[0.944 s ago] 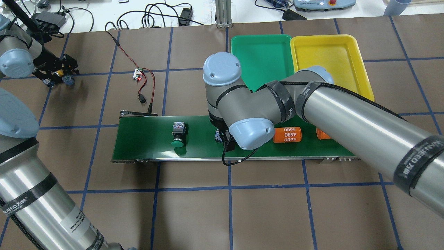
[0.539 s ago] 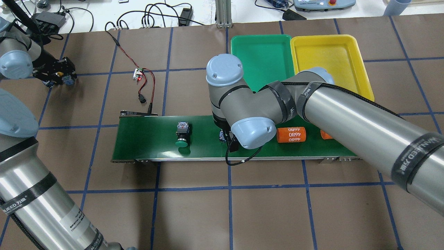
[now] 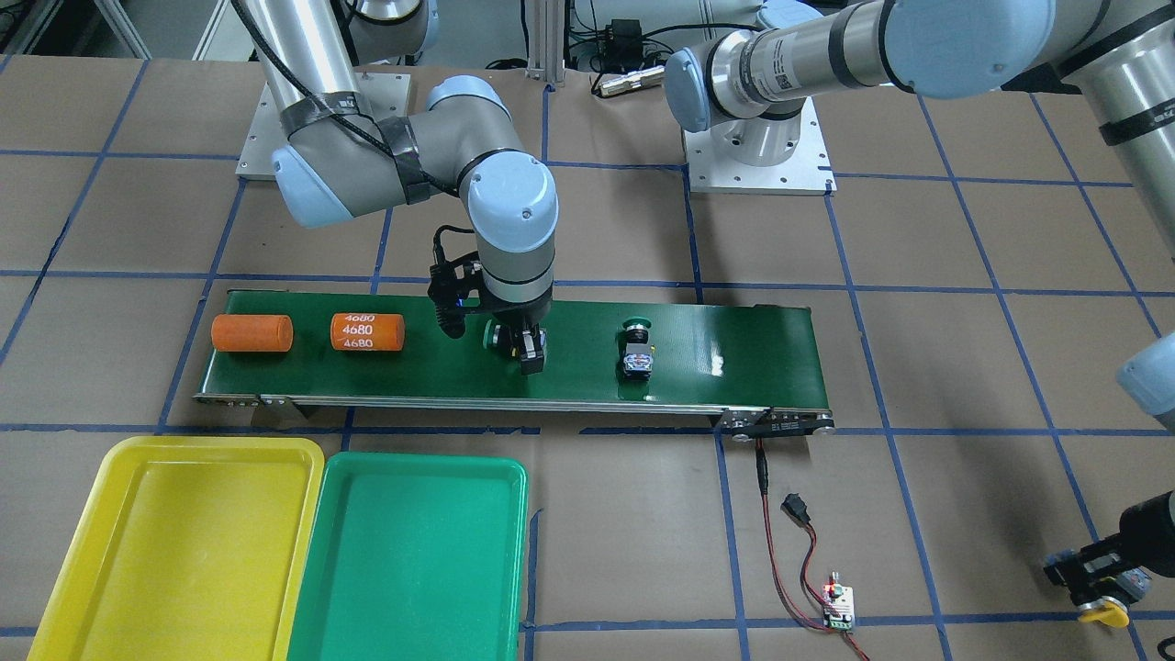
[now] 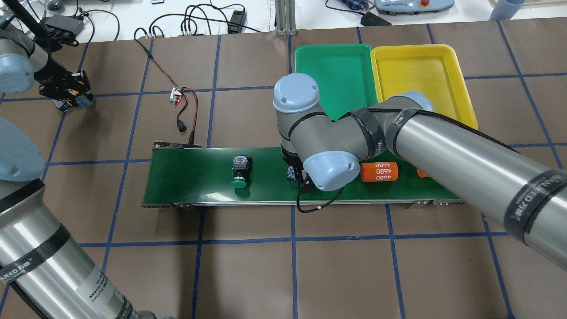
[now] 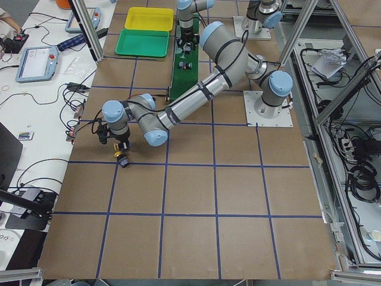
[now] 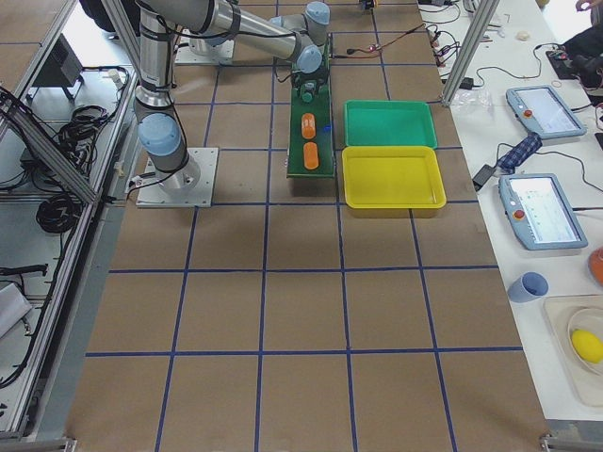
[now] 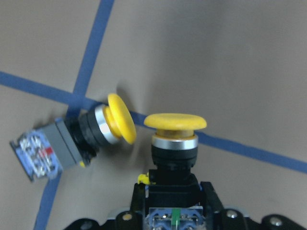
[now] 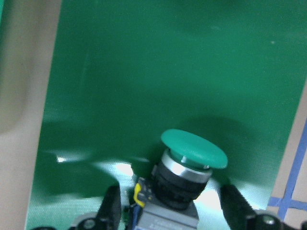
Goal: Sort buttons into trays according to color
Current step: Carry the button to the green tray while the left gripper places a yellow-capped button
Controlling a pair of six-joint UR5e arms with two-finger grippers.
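- Tool of the right arm [image 8: 171,208]: its fingers [image 8: 111,207] stand apart, one on either side of a green button [image 8: 193,148]. A gap shows between each finger and the black switch body.
- That green button points its mushroom cap toward the wrist camera's side, low over the dark-green conveyor belt [image 4: 195,177]. I cannot tell whether it rests on the belt.
- Other green button [image 4: 240,170]: it lies on the belt near this tool, on the robot's left of it, with its cap toward the robot's edge of the belt.
- Two orange cylinders lie on the belt on the tool's other side. The nearer one is printed "4680" [image 3: 367,331]; the plain one [image 3: 251,332] lies beyond it, by the belt's end.
- Green tray [image 3: 413,551] and yellow tray [image 3: 174,542]: they sit side by side on the brown surface [image 4: 248,274], across the belt from the robot. The green one is nearer the belt's middle.
- Tool of the left arm [image 7: 173,194]: it is clamped on the black body of a yellow button [image 7: 175,122], cap outward, well apart from the belt toward the surface's left end.
- Second yellow button [image 7: 98,129]: it lies on its side on the surface over a blue grid line, its cap just beside the held button's cap.
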